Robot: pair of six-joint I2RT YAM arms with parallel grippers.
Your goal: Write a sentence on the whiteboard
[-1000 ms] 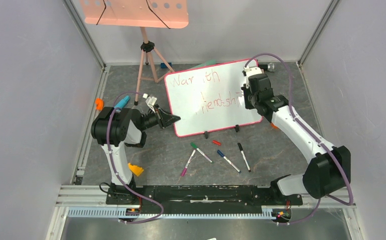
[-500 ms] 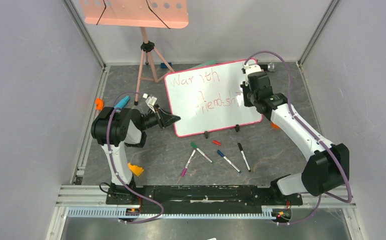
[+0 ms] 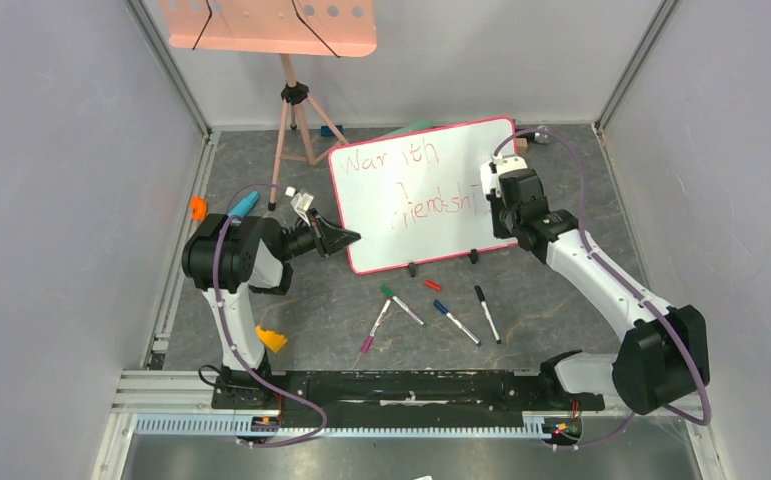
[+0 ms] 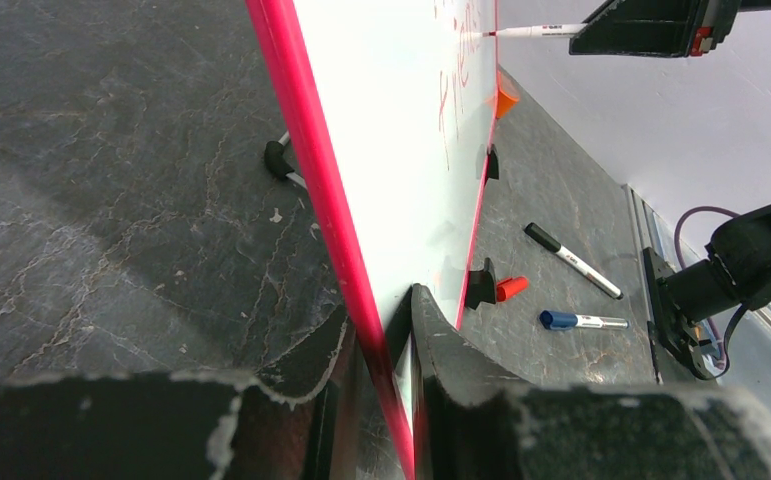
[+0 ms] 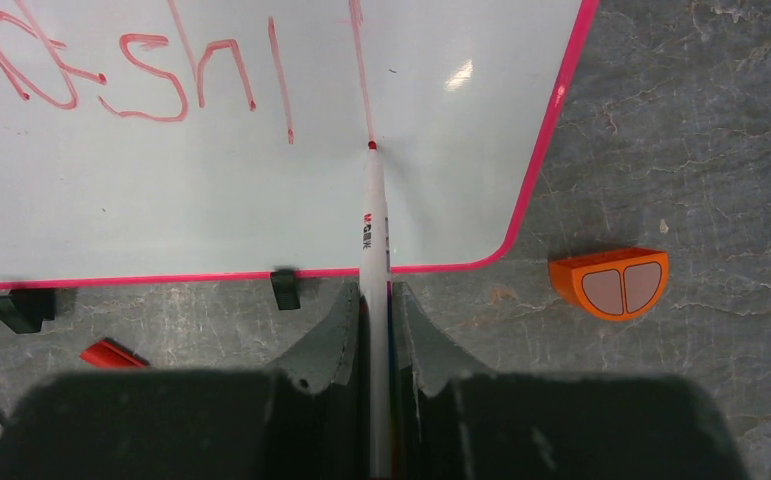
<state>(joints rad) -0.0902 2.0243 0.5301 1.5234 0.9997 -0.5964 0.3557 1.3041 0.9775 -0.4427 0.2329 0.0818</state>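
Observation:
The whiteboard [image 3: 441, 225] stands tilted on two black clip feet at the middle of the floor, its pink-red rim [image 4: 311, 190] showing edge-on in the left wrist view. Red handwritten words [image 3: 401, 158] run across it; the lower line [image 5: 161, 90] ends in a long vertical stroke. My left gripper [image 3: 346, 238] is shut on the board's lower left edge [image 4: 386, 390]. My right gripper [image 3: 491, 200] is shut on a white red-tipped marker [image 5: 372, 240], whose tip touches the board [image 5: 261, 200] at the bottom of that stroke.
Several loose markers [image 3: 441, 315] and a red cap [image 3: 432, 285] lie in front of the board. An orange block [image 5: 609, 283] sits right of the board. A salmon tray on a tripod [image 3: 296, 110] stands at the back left. Another orange piece [image 3: 271, 340] lies near the left base.
My right gripper has moved down the board's right side with the marker, drawing a long vertical stroke. The left arm and the board have not moved.

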